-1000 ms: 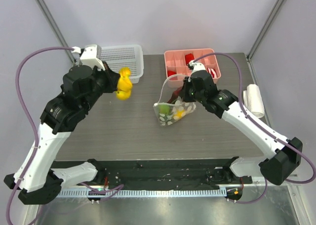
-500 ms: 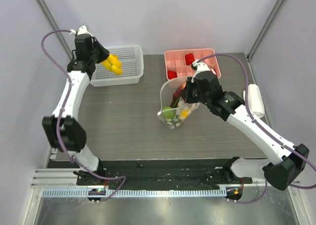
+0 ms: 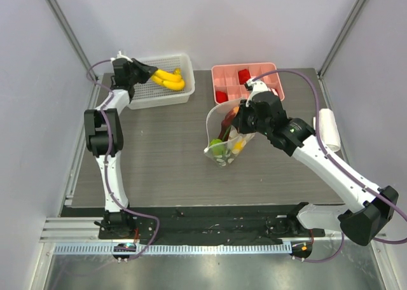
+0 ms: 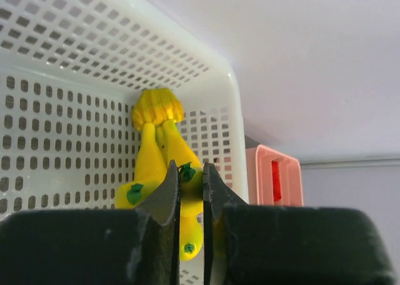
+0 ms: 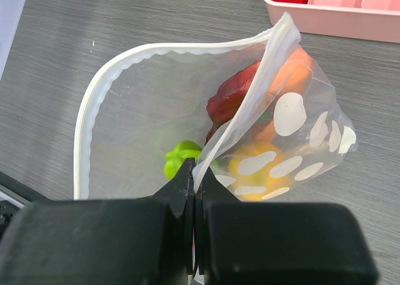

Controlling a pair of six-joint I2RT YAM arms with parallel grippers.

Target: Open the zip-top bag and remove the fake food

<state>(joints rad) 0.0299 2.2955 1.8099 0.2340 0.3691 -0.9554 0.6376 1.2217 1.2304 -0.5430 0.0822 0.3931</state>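
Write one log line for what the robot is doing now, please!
left pincer: shut on bananas in white basket | right pincer: shut on open zip-top bag | green piece: inside bag

No words, numbers, brands or signs to read in any view. Zip-top bag [image 5: 299, 125]: white dots only, no letters. Bananas [image 4: 152, 163]: small green marks, no writing.
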